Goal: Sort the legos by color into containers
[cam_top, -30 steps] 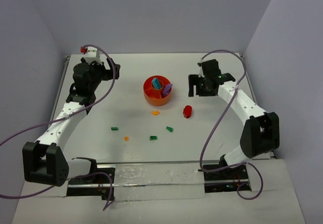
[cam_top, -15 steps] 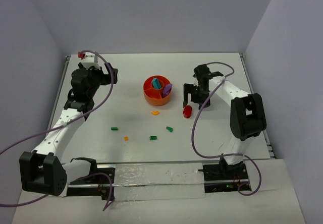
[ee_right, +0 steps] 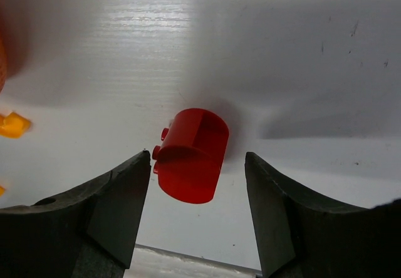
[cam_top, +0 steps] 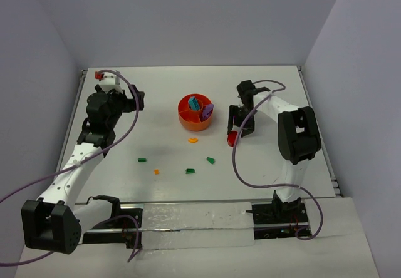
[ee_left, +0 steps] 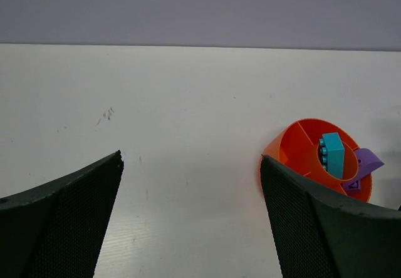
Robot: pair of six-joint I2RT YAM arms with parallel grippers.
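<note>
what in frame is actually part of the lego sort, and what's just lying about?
Job:
red brick, between the open right hand's fingers
green bricks
orange bits
orange bowl, holding teal block and purple block

Just there:
purple cables
table

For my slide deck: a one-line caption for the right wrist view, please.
Open right gripper brackets the red lego on the white table, orange lego at frame's left.

Tabletop [cam_top: 163, 96] layout around a central bowl [cam_top: 188, 123].
Two blocks [cam_top: 199, 105] inside it; rounded brick [cam_top: 232, 139] just right, within the right claw [ee_right: 195, 187]; five small bricks [cam_top: 190, 171] nearer.
</note>
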